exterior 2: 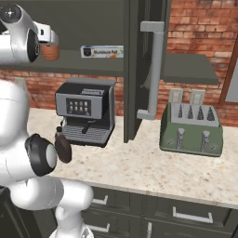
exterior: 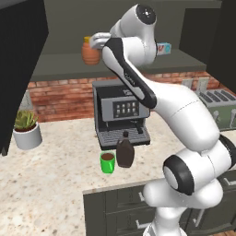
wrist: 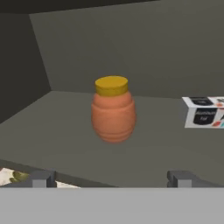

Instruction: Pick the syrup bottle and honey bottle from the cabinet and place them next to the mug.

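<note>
While upright mid-shelf, honey bottle (wrist: 113, 110) apart from small box (wrist: 204, 112), gripper (wrist: 109, 178) spread wide, seemingly short of it.

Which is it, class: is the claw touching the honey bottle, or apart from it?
Apart. In the hand view the open claw sits short of the honey bottle, with bare cabinet shelf between them.
</note>
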Motion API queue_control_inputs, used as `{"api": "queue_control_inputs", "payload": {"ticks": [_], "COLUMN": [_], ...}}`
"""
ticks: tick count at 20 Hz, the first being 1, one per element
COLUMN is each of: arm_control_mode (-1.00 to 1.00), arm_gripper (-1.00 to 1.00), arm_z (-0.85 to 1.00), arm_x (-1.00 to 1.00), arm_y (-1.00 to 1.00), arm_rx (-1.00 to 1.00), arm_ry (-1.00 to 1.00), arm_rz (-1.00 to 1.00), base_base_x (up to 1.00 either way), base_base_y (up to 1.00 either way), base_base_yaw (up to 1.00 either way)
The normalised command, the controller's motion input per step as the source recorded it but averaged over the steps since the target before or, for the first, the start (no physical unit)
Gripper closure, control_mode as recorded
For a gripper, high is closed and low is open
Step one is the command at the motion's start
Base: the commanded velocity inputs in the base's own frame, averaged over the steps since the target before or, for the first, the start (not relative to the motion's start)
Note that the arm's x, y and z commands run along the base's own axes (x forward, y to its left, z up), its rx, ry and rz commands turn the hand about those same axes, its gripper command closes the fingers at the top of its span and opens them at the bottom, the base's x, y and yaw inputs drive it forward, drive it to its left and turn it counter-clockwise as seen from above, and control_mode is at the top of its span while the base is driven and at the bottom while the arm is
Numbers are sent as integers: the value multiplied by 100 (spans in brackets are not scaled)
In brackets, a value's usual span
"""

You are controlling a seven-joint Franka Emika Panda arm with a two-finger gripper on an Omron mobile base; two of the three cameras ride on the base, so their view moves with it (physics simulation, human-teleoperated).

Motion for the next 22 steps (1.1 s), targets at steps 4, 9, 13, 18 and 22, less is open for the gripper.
{"api": "queue_control_inputs", "payload": {"ticks": [4, 9, 13, 18, 22], "arm_control_mode": [-100, -100, -100, -100, -100], "arm_gripper": [-100, -100, -100, -100, -100], "arm_z": [0, 0, 0, 0, 0], "arm_x": [28, 13, 21, 12, 9], "arm_y": [9, 2, 0, 0, 0], "arm_rx": [0, 0, 0, 0, 0], "arm_ry": [0, 0, 0, 0, 0], "arm_rz": [0, 0, 0, 7, 13], "base_base_x": [0, 0, 0, 0, 0], "base_base_y": [0, 0, 0, 0, 0], "base_base_yaw": [0, 0, 0, 0, 0]}}
